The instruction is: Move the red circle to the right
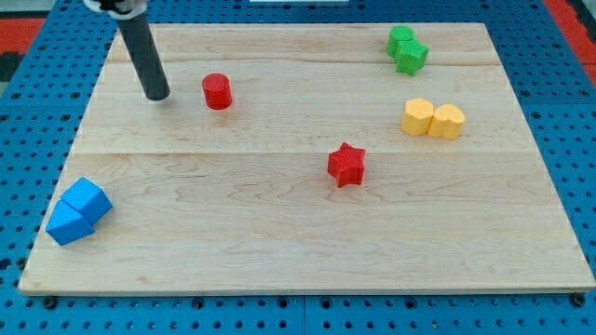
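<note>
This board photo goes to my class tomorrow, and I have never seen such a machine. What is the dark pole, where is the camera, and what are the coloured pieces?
The dark pole is a robot arm's pushing rod; it holds nothing, it only slides pieces along. My tip rests on the wooden board, just to the view's left of the red circle, with a small gap between. The single camera looks down at a slant; its mounting is not known. Also on the board: a red star near the middle, two green blocks top right, two yellow blocks below them, two blue blocks bottom left.
</note>
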